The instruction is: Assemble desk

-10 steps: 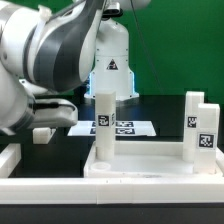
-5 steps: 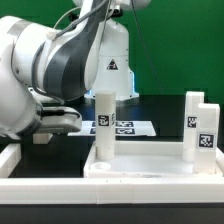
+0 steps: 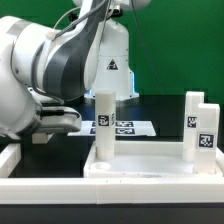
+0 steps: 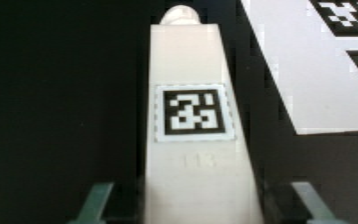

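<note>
Count: one tabletop tray [image 3: 150, 167], four legs in all. Three legs stand upright in the tray: one [image 3: 103, 125] near its corner on the exterior view's left, two [image 3: 205, 134] [image 3: 192, 116] close together at the corner on the exterior view's right. Fourth leg [image 4: 197, 110] lies flat on the black table [image 4: 51, 90], seen from the wrist view.

Tray sits at the near edge of the table, just behind the low white rail [image 3: 100, 190]. White matte plastic, flat floor, raised rims.

Legs: white plastic, square in section, long and narrow, each with a black-and-white square tag on a face. The lying leg's far end narrows to a rounded tip. Its long axis runs straight away from the gripper [image 4: 197, 185], tag face up, alongside the marker board [image 4: 318, 70] and just apart from it.

One marker board, thin flat white sheet, several tags printed on it.

Gripper: two greenish fingers [image 4: 101, 185], one on each side of the lying leg's near end. Probably pressing on it; the contact is cut off at the picture's edge, so not certain.

Arm [image 3: 45, 70] bulks large on the exterior view's left, glossy white and grey.
</note>
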`<state>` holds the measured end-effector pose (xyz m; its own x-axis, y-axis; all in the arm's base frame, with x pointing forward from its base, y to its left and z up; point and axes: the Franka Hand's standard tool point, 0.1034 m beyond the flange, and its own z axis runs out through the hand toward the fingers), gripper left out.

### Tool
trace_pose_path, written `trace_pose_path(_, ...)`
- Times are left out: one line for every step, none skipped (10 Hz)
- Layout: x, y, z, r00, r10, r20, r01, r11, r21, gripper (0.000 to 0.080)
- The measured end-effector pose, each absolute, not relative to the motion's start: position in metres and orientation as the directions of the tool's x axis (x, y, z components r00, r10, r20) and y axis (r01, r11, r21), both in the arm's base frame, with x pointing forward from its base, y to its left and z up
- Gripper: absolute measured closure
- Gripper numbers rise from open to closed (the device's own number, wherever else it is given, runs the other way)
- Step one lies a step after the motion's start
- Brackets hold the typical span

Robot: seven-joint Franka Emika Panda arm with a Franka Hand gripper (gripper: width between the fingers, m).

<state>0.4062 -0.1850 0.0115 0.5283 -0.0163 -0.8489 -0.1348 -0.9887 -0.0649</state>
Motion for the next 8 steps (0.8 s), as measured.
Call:
trace_pose_path(0.406, -0.185, 0.012, 0.528, -0.016, -0.849, -0.135, -0.989, -0.065, 0.0514)
trace_pose_path(0.406, -0.185, 0.012, 0.528, -0.016, -0.849, -0.135, -0.989, -0.065, 0.0514)
trace_pose_path(0.406, -0.185, 0.012, 0.529, -0.016, -0.849, -0.135, -0.989, -0.065, 0.0514)
trace_pose_path(0.408, -0.182, 0.02, 0.516, -0.02, -0.856, -0.149, -0.987, -0.067, 0.0514)
trace_pose_path(0.422, -0.174, 0.047, 0.511, -0.024, -0.859, -0.173, -0.982, -0.075, 0.0512)
trace_pose_path(0.438, -0.168, 0.073, 0.535, -0.05, -0.843, -0.201, -0.977, -0.07, 0.0512)
trace_pose_path(0.442, -0.169, 0.093, 0.527, -0.069, -0.847, -0.223, -0.973, -0.06, 0.0512)
trace_pose_path(0.443, -0.176, 0.095, 0.533, -0.088, -0.842, -0.237, -0.97, -0.048, 0.0512)
